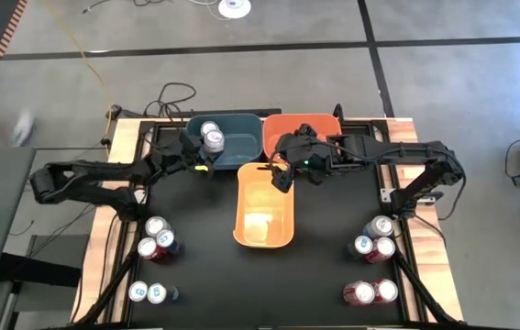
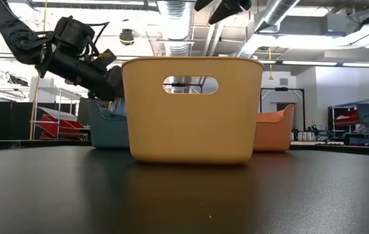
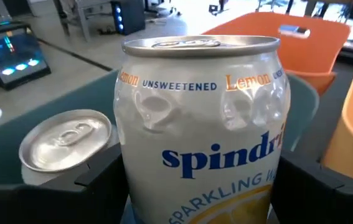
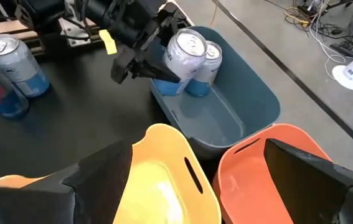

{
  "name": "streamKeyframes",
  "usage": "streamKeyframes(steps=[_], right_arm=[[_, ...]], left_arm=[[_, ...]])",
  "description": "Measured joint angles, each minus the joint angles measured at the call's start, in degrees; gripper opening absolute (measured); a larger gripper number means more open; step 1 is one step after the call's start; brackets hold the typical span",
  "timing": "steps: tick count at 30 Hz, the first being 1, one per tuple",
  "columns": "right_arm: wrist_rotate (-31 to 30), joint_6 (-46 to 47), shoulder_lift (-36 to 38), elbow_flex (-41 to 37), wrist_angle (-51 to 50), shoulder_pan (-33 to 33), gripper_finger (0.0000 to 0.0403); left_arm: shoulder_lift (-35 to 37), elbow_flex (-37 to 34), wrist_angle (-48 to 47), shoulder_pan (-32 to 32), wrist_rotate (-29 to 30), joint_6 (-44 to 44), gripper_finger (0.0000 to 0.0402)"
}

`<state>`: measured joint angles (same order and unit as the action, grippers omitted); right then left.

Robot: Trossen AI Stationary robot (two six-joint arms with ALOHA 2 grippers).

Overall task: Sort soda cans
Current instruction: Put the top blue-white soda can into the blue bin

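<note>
In the low view the yellow bin (image 2: 192, 109) hides most of the blue bin (image 2: 108, 133) and the orange bin (image 2: 276, 129) behind it, and only a sliver of one can on the table is in sight. In the left wrist view the held can (image 3: 202, 124) is cut off at the picture's lower edge, its brand word running out of sight around the can's side. From above, the cans by the table's left edge (image 1: 157, 236) are too small to read.

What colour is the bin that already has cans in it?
Dark blue bin, clearest in the right wrist view.
</note>
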<state>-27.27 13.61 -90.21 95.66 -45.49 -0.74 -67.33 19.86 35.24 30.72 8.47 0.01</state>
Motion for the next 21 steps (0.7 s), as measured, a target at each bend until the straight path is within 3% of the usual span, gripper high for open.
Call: streamKeyframes(steps=[9,15,21], right_arm=[[0.6,-3.6,-3.9,-2.0,13.0,5.3,0.0379],[17.3,-7.7,-10.4,-2.1,24.7,11.4,0.0379],[19.7,-9.1,-15.8,-2.0,33.4,13.6,0.0379]], left_arm=[[-0.5,0.0,7.1,-5.4,-0.9,6.8,0.0301],[-0.5,0.0,9.2,-7.2,0.6,6.9,0.0302],[-0.5,0.0,9.3,-7.2,1.5,7.1,0.0302]])
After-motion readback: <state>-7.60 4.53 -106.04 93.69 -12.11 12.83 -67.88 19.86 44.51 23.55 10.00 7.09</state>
